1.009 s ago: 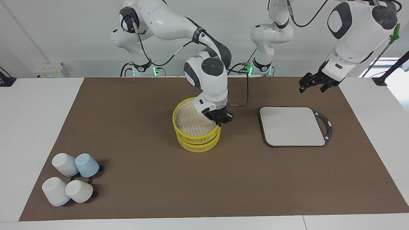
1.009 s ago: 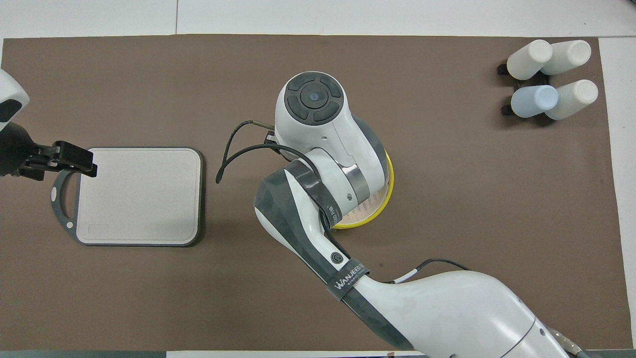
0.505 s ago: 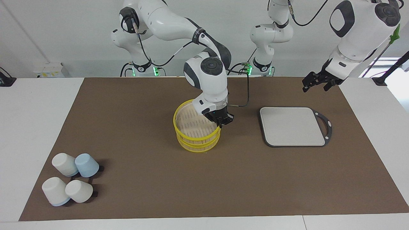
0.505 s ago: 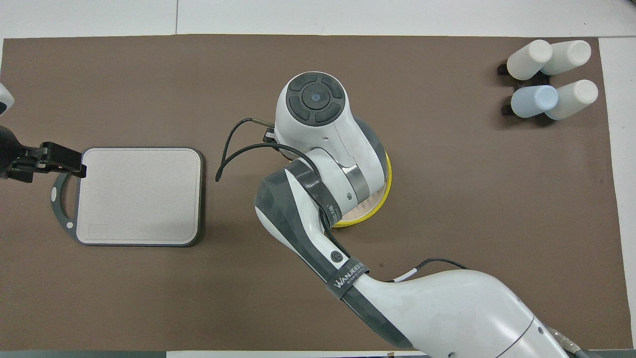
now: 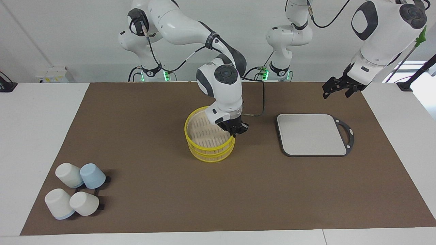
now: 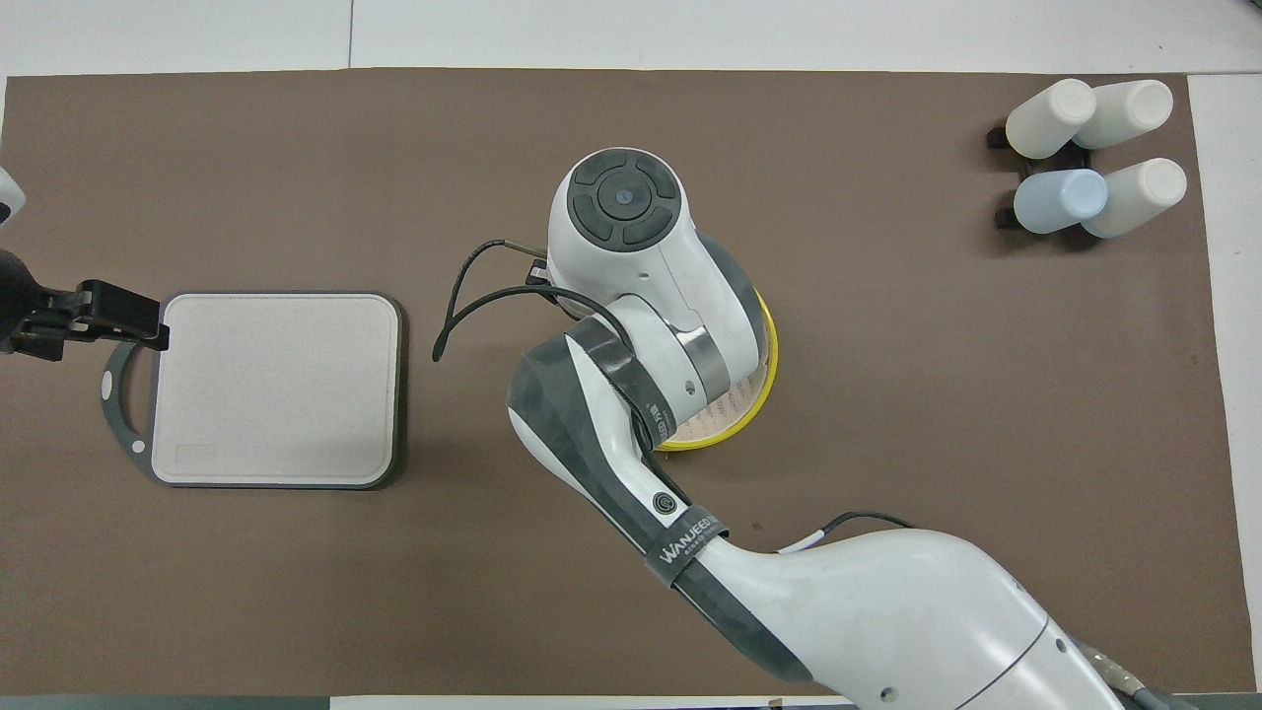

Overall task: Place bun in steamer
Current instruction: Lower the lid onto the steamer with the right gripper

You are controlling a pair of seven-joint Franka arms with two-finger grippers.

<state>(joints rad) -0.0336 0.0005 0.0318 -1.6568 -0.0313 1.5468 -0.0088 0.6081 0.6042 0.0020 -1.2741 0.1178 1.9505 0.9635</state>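
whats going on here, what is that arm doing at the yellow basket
The right arm's hand is shut on the rim of the two-tier yellow steamer in the middle of the brown mat, at the edge nearest the grey board. No bun shows in the basket or anywhere else on the table. The left arm waits with its hand open in the air over the mat near the board. Four cups lie clustered toward the right arm's end.

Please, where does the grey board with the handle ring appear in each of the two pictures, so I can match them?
Facing view: the grey board lies at the picture's right, beside the steamer.
Overhead view: the same board lies at the picture's left, its handle ring toward the picture's edge.
Shared landmark: the yellow-rimmed steamer, near the middle in both.
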